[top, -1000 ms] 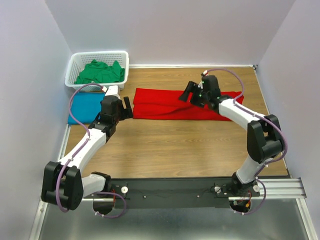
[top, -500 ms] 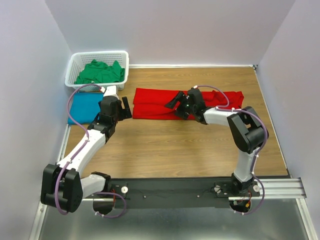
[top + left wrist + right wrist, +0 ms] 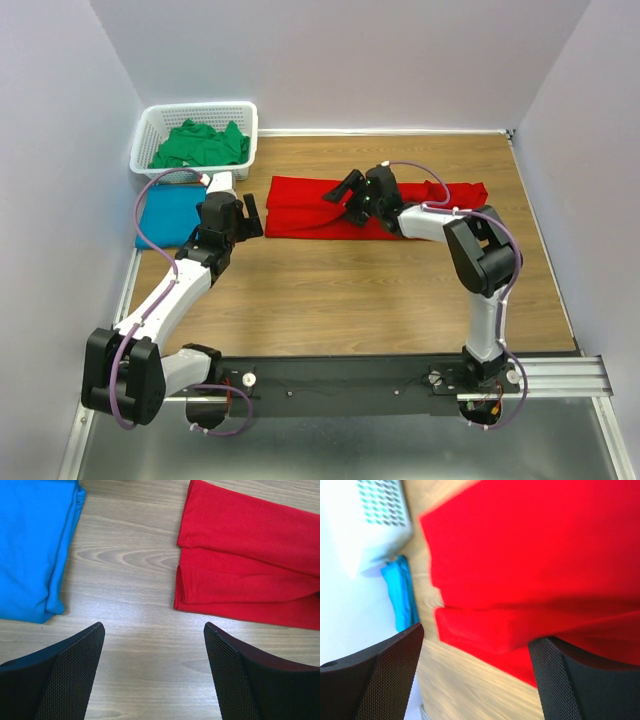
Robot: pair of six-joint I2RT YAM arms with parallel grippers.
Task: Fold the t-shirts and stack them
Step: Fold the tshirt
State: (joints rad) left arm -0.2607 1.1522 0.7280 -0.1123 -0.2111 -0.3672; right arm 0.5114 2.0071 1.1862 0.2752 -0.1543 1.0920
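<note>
Currently, left hand point(image 3: 256, 213): you have it wide open and holding nothing, above bare wood between two shirts.
Right hand point(image 3: 347, 198): jaws spread wide, nothing gripped; it sits over the left-middle of the red t-shirt point(image 3: 305, 207). Whether the fingertips touch the cloth cannot be told.
Red t-shirt: folded into a long strip lying left to right across the far half of the counter point(image 3: 350, 290). In the left wrist view its left end shows stacked layers with folded edges, the upper layer set slightly further right than the one beneath.
Teal blue t-shirt point(image 3: 168, 212): folded flat at the counter's left edge, just in front of the basket point(image 3: 196, 107). Its right edge is a soft rounded fold.
Green t-shirt point(image 3: 200, 145): crumpled inside the basket in the far-left corner.
Gap, left side: a band of bare wood separates the blue shirt's right edge from the red strip's left end; your left hand's fingers straddle this band.
Open room: bare wood runs from the red strip's near edge to the arm bases.
Limits: walls close the left, far and right sides.
</note>
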